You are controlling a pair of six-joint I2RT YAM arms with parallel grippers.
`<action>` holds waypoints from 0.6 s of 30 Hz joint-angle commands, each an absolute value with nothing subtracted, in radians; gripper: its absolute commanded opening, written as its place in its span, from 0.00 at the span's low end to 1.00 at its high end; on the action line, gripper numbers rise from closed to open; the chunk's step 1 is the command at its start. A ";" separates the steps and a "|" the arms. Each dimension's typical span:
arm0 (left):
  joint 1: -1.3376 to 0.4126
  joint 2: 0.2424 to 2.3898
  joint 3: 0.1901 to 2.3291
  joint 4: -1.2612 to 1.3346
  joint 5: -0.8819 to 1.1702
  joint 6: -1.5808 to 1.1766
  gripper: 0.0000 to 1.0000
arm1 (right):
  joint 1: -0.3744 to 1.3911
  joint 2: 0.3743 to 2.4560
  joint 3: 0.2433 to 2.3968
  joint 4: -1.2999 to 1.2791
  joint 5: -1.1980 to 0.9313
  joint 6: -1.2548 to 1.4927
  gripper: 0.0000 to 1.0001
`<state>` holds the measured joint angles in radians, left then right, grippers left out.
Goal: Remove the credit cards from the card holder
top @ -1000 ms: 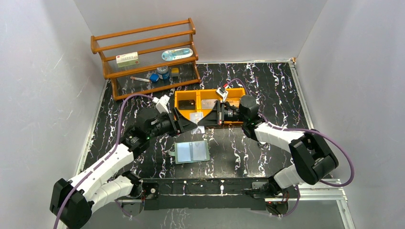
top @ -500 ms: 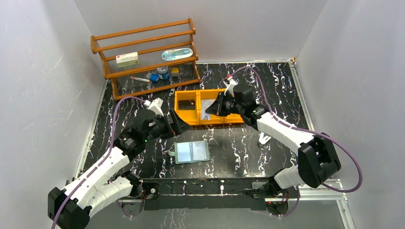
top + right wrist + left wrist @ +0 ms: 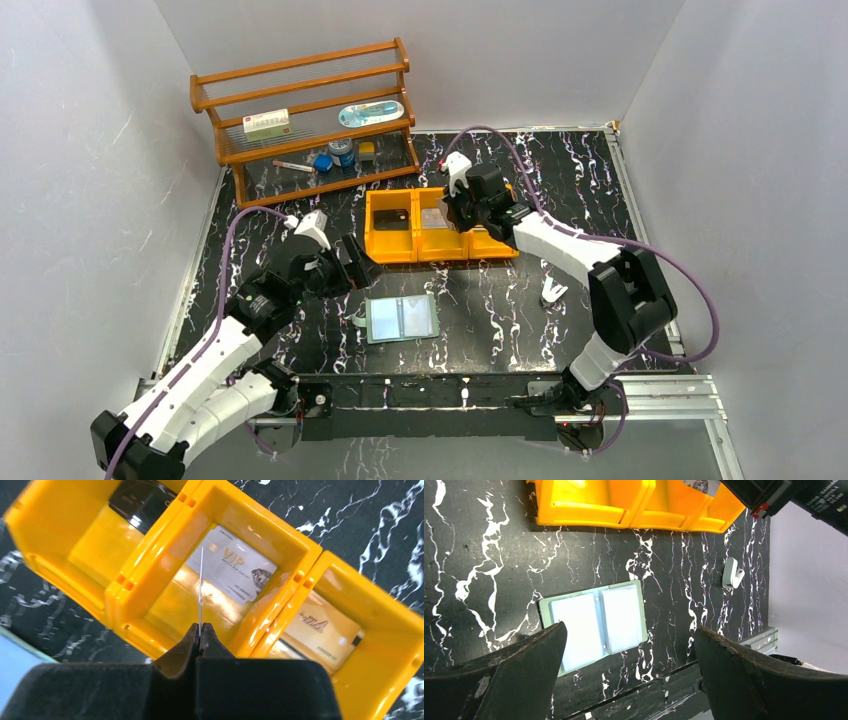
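The pale teal card holder (image 3: pixel 402 318) lies open and flat on the black marble table, and it also shows in the left wrist view (image 3: pixel 594 625). My left gripper (image 3: pixel 350 265) (image 3: pixel 629 630) hangs wide open above and to the left of it, holding nothing. My right gripper (image 3: pixel 455 215) (image 3: pixel 200 627) is shut on a thin credit card (image 3: pixel 200 585) seen edge-on over the middle compartment of the orange bin (image 3: pixel 440 252) (image 3: pixel 125 580). A silvery VIP card (image 3: pixel 231 572) lies in that compartment. A tan card (image 3: pixel 320 630) lies in the right one.
A wooden shelf rack (image 3: pixel 310 120) with small items stands at the back left, behind the bin. A small white hook (image 3: pixel 552 291) (image 3: pixel 730 573) lies on the table right of the card holder. A metal rail (image 3: pixel 640 405) runs along the near edge. White walls enclose the table.
The two grippers were together at the bin's front. The left one has opened wide and pulled back left. The right one has carried the card down over the bin's middle compartment.
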<state>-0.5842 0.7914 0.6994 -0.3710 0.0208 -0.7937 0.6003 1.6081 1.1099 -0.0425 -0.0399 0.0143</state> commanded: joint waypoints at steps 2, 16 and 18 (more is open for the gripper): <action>-0.580 0.737 0.726 -0.432 -0.018 -0.775 0.98 | 0.625 1.662 1.208 -0.019 -0.033 -0.367 0.02; -0.580 0.712 0.733 -0.465 -0.010 -0.767 0.98 | 0.666 1.898 1.339 -0.047 0.064 -0.855 0.01; -0.580 0.707 0.734 -0.468 -0.013 -0.764 0.98 | 0.675 1.919 1.342 0.008 0.130 -0.878 0.01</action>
